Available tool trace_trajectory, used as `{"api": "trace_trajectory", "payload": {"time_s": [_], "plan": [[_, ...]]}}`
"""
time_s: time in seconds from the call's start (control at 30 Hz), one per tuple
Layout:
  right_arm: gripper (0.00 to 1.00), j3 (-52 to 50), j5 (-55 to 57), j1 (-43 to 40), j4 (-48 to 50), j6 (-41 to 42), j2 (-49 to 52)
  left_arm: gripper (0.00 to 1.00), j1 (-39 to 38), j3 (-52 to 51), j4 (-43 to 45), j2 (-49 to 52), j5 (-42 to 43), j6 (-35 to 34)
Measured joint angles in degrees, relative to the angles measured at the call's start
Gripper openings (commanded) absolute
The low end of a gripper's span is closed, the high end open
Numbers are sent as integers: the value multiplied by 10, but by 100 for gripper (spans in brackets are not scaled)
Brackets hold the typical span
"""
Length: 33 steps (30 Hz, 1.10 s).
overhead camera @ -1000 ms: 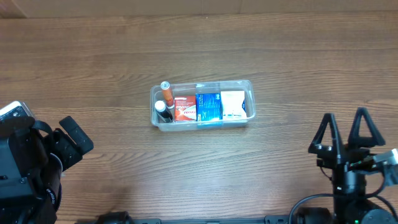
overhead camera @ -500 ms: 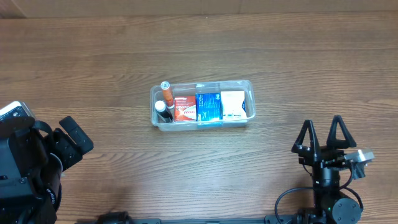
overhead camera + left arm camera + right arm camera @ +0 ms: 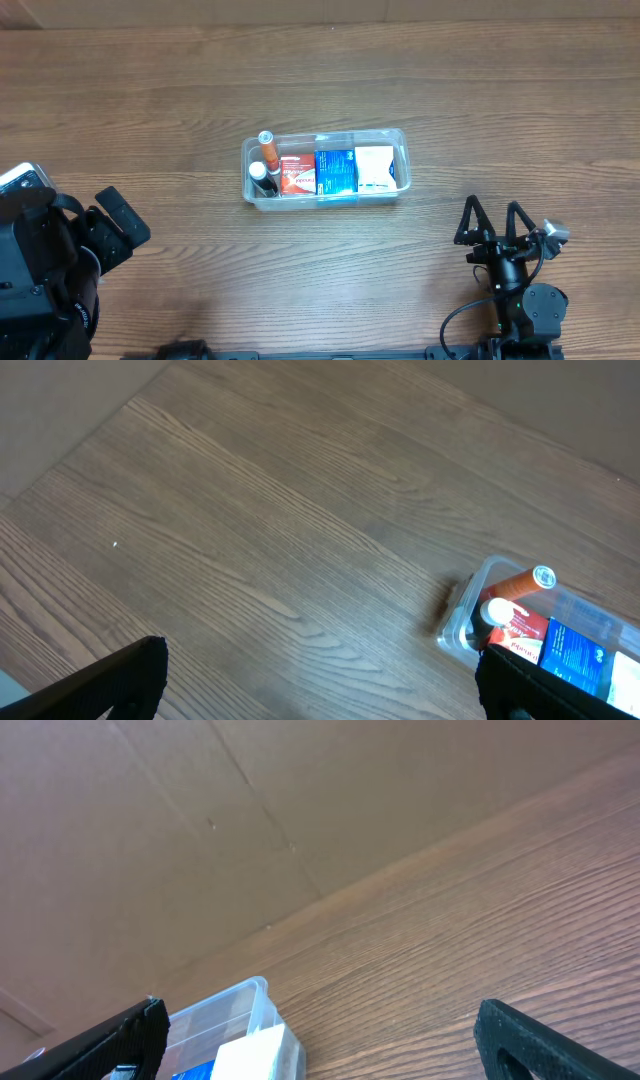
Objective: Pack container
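Container (image 3: 247, 172) on table (image 3: 300, 70), right tool (image 3: 490, 204) apart

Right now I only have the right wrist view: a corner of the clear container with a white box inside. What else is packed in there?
Observer: Overhead, the container also holds a blue box, a red box, and at its far end from you an orange tube and a dark tube.
Operator: Where does the right gripper sit relative to it?
Observer: Overhead, the right gripper is open and empty, off the container's right corner on the robot's side, clearly apart from it.
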Motion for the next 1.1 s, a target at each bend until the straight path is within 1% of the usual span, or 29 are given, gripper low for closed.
{"api": "trace_trajectory", "payload": {"time_s": [0.17,0.23,0.33,0.43,0.5,0.57,0.63,0.73,0.77,0.8,0.87,0.93,1.0,1.03,1.07,1.1], "plan": [[100,0,1,0,0,0,0,100,0,0,0,0,0,0],[100,0,1,0,0,0,0,100,0,0,15,0,3,2],[100,0,3,0,-2,0,0,100,1,0,125,1,80,68],[100,0,3,0,-2,0,1,100,1,-1,186,5,143,117],[100,0,3,0,-2,0,1,100,1,-12,203,7,167,142],[100,0,3,0,-3,0,1,100,1,-66,245,3,191,174],[100,0,3,0,-3,1,1,100,1,-123,308,4,219,197],[100,0,3,0,-3,0,1,100,1,-204,342,-9,248,212],[100,0,3,0,-3,0,1,100,1,-240,362,-29,253,213],[100,0,3,0,-3,0,1,100,1,-278,368,-61,257,213],[100,0,3,0,-2,0,1,100,1,-380,447,-162,269,213],[100,0,3,0,-3,0,1,100,1,-495,492,-269,288,213],[100,0,3,0,-3,0,1,100,1,-569,528,-314,309,212],[100,0,3,0,-3,0,1,100,1,-633,566,-350,327,211],[100,0,3,0,-3,0,1,100,1,-687,579,-384,344,208],[100,0,3,0,-3,0,1,100,1,-709,588,-395,352,200]]}}
